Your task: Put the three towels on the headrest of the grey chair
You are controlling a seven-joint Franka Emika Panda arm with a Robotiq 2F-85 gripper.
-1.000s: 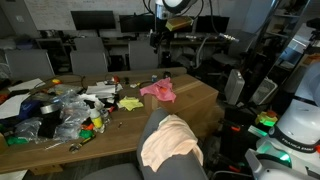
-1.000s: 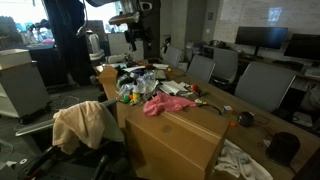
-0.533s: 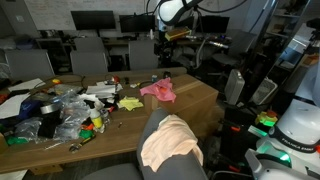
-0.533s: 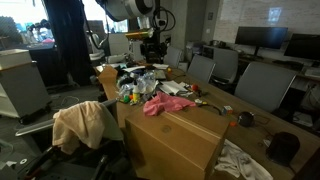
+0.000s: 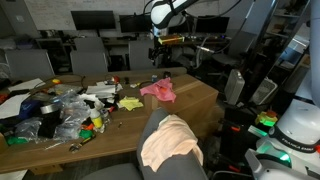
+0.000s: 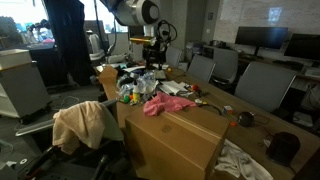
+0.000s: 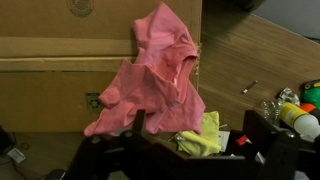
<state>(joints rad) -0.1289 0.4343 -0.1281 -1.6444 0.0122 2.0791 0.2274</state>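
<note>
A pink towel (image 5: 158, 90) lies on a cardboard box, also in an exterior view (image 6: 167, 104) and crumpled in the wrist view (image 7: 155, 80). A small yellow towel (image 5: 130, 103) lies beside it, seen in the wrist view (image 7: 200, 138) just under the jaws. A beige towel (image 5: 170, 140) is draped over the grey chair's headrest (image 5: 150, 123), also in an exterior view (image 6: 85, 122). My gripper (image 5: 157, 56) hangs above the table, open and empty, in both exterior views (image 6: 155, 55) and the wrist view (image 7: 195, 125).
A pile of plastic bags, bottles and small items (image 5: 60, 110) covers the table's left part. A cardboard box stands at the table's near end. Office chairs (image 5: 90, 62) stand behind. A pale cloth (image 6: 240, 160) lies on the table.
The gripper has come down from high above toward the table, over the pink and yellow towels. The towels have not moved.
</note>
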